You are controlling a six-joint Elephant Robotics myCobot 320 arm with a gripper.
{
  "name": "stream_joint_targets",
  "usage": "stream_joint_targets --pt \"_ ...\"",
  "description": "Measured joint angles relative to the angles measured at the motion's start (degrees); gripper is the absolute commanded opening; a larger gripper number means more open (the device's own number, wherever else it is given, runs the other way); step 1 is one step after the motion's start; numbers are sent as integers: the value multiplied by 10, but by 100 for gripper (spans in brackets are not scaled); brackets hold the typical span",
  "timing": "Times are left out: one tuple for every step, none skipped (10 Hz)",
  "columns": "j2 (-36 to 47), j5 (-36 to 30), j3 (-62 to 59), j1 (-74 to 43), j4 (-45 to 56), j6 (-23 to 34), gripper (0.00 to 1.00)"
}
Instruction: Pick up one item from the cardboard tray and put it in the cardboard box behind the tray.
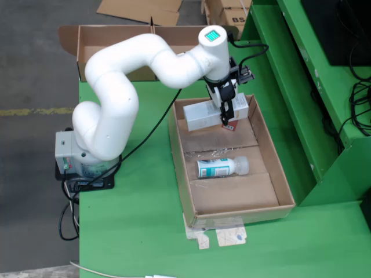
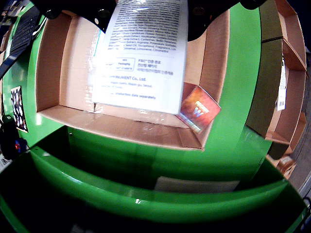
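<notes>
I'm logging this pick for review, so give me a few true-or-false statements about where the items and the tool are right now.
1. The tool grips a white carton at the tray's far end. True.
2. A bottle lies on its side in the tray. True.
3. The bottle stands upright on the green table. False: it lies inside the tray.
4. A small red box sits beside the carton. True.
5. The carton already rests in the cardboard box behind the tray. False: it is over the tray.
</notes>
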State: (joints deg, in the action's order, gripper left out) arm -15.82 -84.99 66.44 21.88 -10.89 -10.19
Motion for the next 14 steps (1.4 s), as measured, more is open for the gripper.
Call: stream_joint_targets --pt "-19 2 -28 6 23 0 0" --pt "-29 1 -52 10 56 0 0" --pt "-49 32 -92 30 85 -9 0" --pt "-78 49 -112 51 110 -9 0" --pt "-110 55 -142 55 141 -9 0" --pt "-122 77 -164 69 166 -12 0" --pt "-123 86 -200 86 196 -11 0" --pt "-121 96 -222 90 221 -11 0" --pt "-121 96 -246 91 244 -11 0" --pt "-119 98 -278 95 276 -12 0" --pt "-113 99 -302 98 300 -12 0" --pt "-113 99 -325 98 317 -12 0" --pt "-90 115 -356 117 337 -18 0" --pt "-77 115 -386 122 338 -19 0"
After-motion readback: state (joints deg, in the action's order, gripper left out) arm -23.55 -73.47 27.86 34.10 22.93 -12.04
